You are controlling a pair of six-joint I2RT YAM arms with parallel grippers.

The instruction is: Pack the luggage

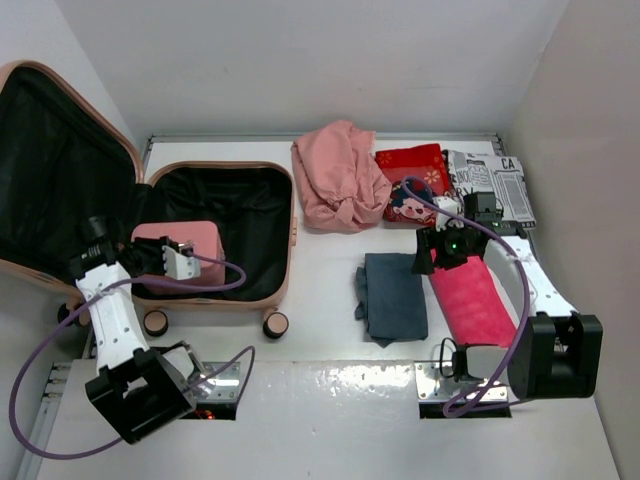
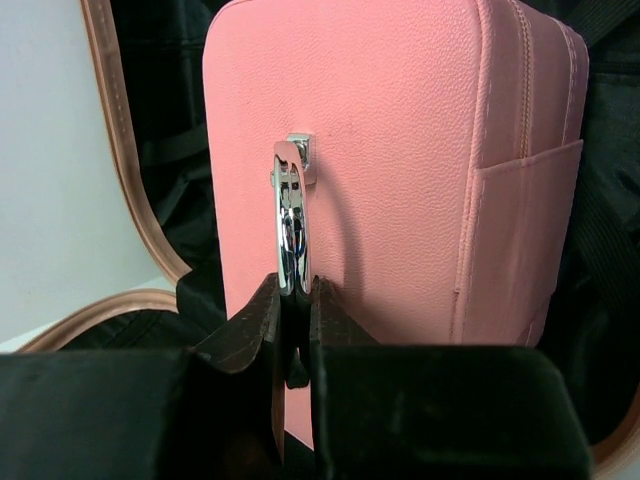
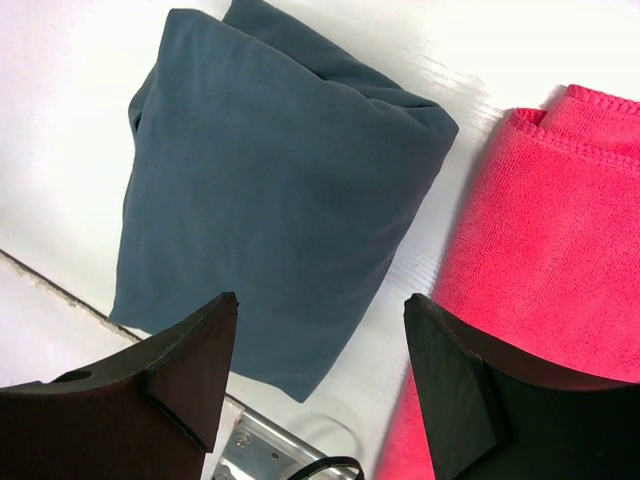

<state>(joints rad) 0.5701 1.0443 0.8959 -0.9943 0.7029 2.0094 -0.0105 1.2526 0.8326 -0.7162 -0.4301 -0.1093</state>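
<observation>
The luggage (image 1: 291, 232) lies open at the left, peach-pink with black lining, its lid (image 1: 50, 150) leaning back. Inside its lower half stands a small pink box (image 1: 196, 240) (image 2: 400, 150). My left gripper (image 1: 170, 258) (image 2: 295, 298) is shut on the box's metal handle (image 2: 292, 220), which runs between the two jaws. My right gripper (image 1: 428, 256) (image 3: 322, 310) hangs open over the table. Nothing is between its fingers. Below it are a folded dark blue cloth (image 1: 392, 295) (image 3: 270, 200) and a red towel (image 1: 472, 300) (image 3: 560, 230).
A crumpled pink garment (image 1: 340, 185), a red patterned pouch (image 1: 412, 178) and a black-and-white printed pack (image 1: 497, 180) lie along the back of the table. The suitcase wheels (image 1: 275, 324) face the near edge. Walls close in on the left and right.
</observation>
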